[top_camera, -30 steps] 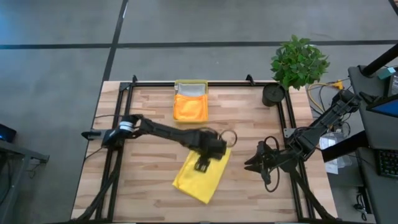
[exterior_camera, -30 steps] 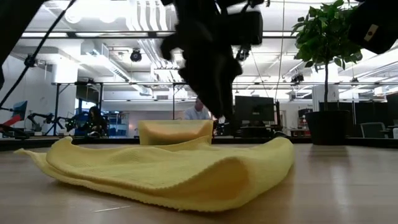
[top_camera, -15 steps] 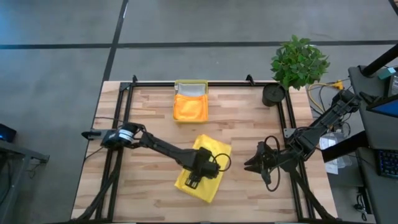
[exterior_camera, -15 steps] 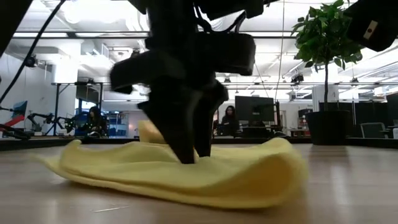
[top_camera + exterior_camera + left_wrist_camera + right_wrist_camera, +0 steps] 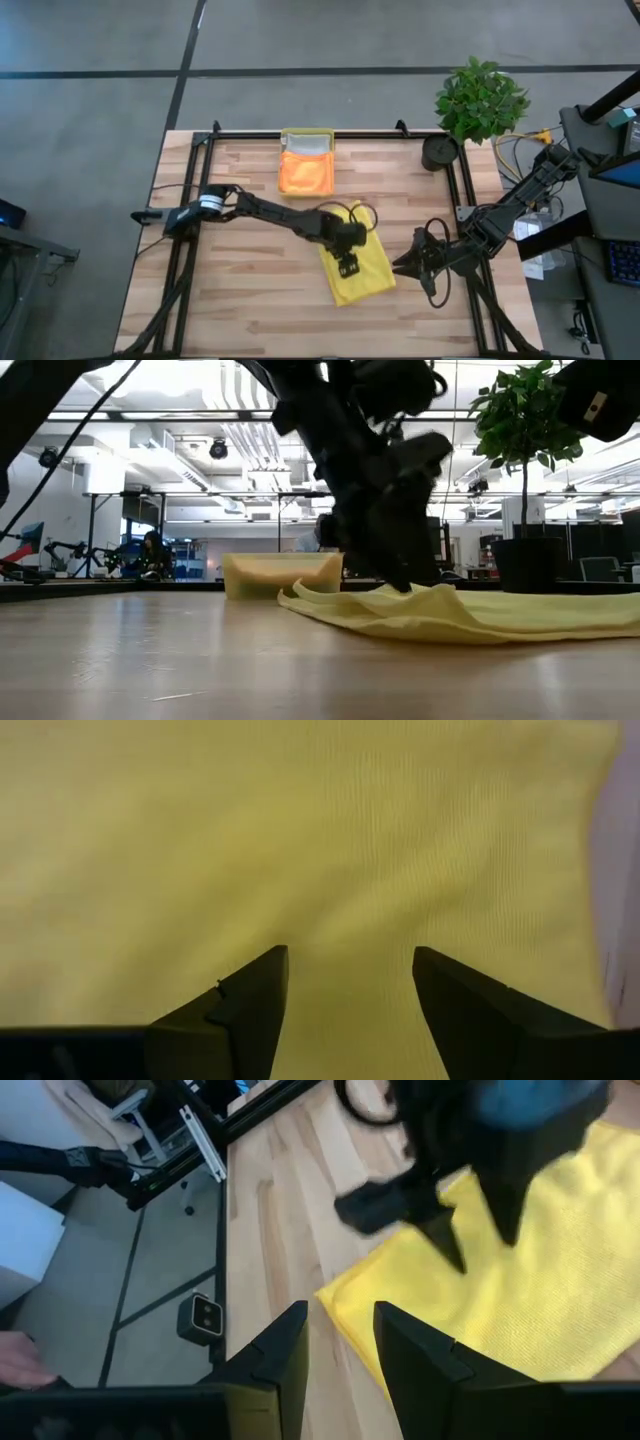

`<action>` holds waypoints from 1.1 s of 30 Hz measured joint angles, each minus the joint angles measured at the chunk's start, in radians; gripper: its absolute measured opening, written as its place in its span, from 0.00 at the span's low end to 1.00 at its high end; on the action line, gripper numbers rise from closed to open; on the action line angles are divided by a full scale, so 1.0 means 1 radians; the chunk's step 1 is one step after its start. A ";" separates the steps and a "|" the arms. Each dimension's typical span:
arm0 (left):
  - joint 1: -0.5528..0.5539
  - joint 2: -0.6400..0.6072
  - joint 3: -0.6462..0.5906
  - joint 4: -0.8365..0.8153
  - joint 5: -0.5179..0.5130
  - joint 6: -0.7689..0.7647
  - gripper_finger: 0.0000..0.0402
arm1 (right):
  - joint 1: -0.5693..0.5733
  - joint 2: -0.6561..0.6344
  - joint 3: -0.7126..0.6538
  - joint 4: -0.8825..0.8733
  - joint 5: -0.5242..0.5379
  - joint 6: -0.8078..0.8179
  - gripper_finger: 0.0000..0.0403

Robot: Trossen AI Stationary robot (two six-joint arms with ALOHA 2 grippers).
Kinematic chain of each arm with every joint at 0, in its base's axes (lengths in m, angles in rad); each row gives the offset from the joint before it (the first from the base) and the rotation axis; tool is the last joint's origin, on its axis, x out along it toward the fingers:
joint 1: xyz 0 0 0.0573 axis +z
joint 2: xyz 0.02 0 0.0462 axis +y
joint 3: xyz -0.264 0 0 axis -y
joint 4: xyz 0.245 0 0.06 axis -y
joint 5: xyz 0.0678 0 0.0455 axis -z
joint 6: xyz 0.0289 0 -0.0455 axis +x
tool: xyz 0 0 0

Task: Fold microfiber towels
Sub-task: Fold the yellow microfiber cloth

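Observation:
The yellow microfiber towel point(image 5: 372, 278) lies flat on the wooden table, right of centre, and shows too in the low view point(image 5: 490, 615) and in both wrist views point(image 5: 300, 840) point(image 5: 545, 1315). My left gripper point(image 5: 347, 264) stands open on top of it, fingers spread apart point(image 5: 350, 975). My right gripper point(image 5: 402, 265) waits open just off the towel's right edge, nothing between its fingers point(image 5: 340, 1345). An orange towel point(image 5: 305, 174) and a light grey one point(image 5: 308, 146) lie in the yellow tray point(image 5: 306, 131) at the far edge. My left gripper sets both open fingertips point(image 5: 452, 1250) down on the yellow towel's upper face point(image 5: 350, 935), near its middle. It pinches nothing. The fingers slant down from the table's left side point(image 5: 400, 575). The towel lies spread on the table beneath them.
A potted plant point(image 5: 480, 98) and a black round pot point(image 5: 438, 152) stand at the far right corner. A black frame point(image 5: 460, 190) runs along the table's edges. Bare wood point(image 5: 240, 290) lies to the left of the towel. People sit in the room behind point(image 5: 152, 550).
My left gripper has come down onto the yellow towel, rolled about its own axis and swept toward the table's right. The towel slid with it and turned about; its humped folds have flattened, and it now lies nearer my right gripper.

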 joint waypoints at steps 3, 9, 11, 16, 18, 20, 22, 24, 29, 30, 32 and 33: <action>0.013 -0.027 0.003 -0.026 0.002 0.067 0.51 | 0.000 0.000 0.001 0.001 -0.001 -0.010 0.28; 0.007 -0.030 0.002 -0.149 -0.055 0.088 0.51 | 0.000 0.000 0.001 0.000 -0.003 -0.017 0.28; 0.007 -0.024 0.000 -0.166 -0.114 0.031 0.51 | 0.000 0.000 0.001 0.000 -0.004 -0.018 0.28; 0.004 -0.010 -0.011 -0.167 -0.100 0.075 0.51 | 0.000 0.000 0.001 0.001 -0.004 -0.017 0.28; 0.002 -0.010 -0.017 -0.166 -0.055 0.150 0.51 | 0.000 0.000 0.001 0.001 -0.004 -0.017 0.28; -0.001 -0.011 -0.022 -0.176 -0.045 0.228 0.51 | 0.000 0.000 0.001 0.002 -0.003 -0.017 0.28; -0.002 -0.013 -0.022 -0.207 -0.033 0.307 0.51 | 0.000 0.000 0.001 0.002 -0.003 -0.016 0.28; -0.004 -0.015 -0.022 -0.239 -0.022 0.392 0.51 | 0.000 0.000 0.001 0.003 -0.004 -0.013 0.28; -0.005 -0.018 -0.023 -0.292 -0.023 0.566 0.51 | 0.000 0.000 0.001 0.006 -0.003 -0.012 0.28; -0.005 -0.018 -0.023 -0.295 -0.025 0.588 0.51 | 0.000 0.000 0.001 0.006 -0.003 -0.011 0.28; -0.005 -0.018 -0.023 -0.297 -0.027 0.621 0.51 | 0.000 0.000 0.001 0.008 -0.004 -0.010 0.28; -0.005 -0.018 -0.023 -0.297 -0.027 0.625 0.51 | 0.000 0.000 0.001 0.009 -0.003 -0.010 0.28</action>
